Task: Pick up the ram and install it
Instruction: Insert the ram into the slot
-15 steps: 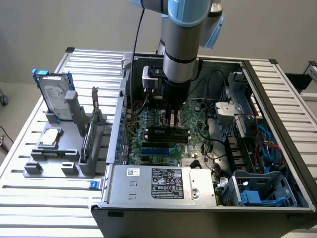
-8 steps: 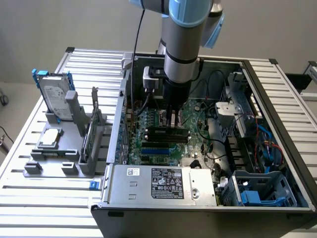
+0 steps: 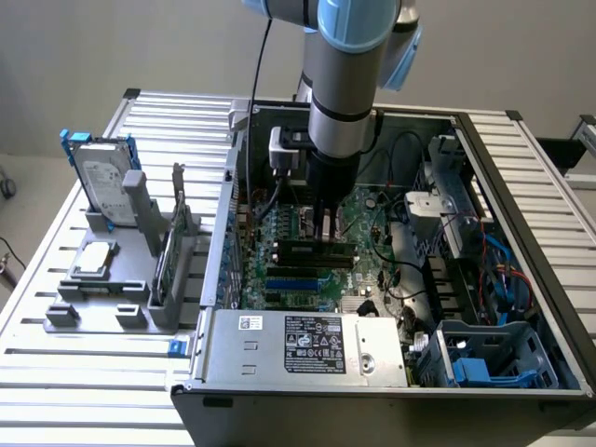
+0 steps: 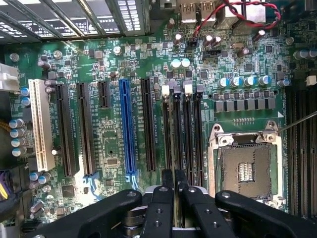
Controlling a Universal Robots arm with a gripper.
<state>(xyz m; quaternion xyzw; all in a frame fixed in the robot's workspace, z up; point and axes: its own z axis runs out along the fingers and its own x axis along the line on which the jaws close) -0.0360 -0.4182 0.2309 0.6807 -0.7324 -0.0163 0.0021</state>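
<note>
The ram (image 3: 312, 250) is a long dark green stick lying along the memory slots (image 4: 187, 129) of the motherboard (image 4: 109, 144), inside the open computer case (image 3: 521, 214). My gripper (image 3: 324, 233) reaches straight down onto its middle. In the wrist view my gripper (image 4: 174, 191) has its black fingers (image 4: 162, 198) drawn close together over the second slot. The ram (image 4: 175, 148) shows edge-on as a thin strip running away from between them. Its lower edge sits at the slot; how deep it is seated is hidden.
A grey rack (image 3: 102, 303) at the exterior view's left holds the silver hard drive (image 3: 104, 182), the square processor chip (image 3: 96, 259) and a thin upright green board (image 3: 168, 265). The empty processor socket (image 4: 245, 168), blue expansion slot (image 4: 126, 129), power supply (image 3: 303, 343) and red cables (image 4: 233, 12) surround the slots.
</note>
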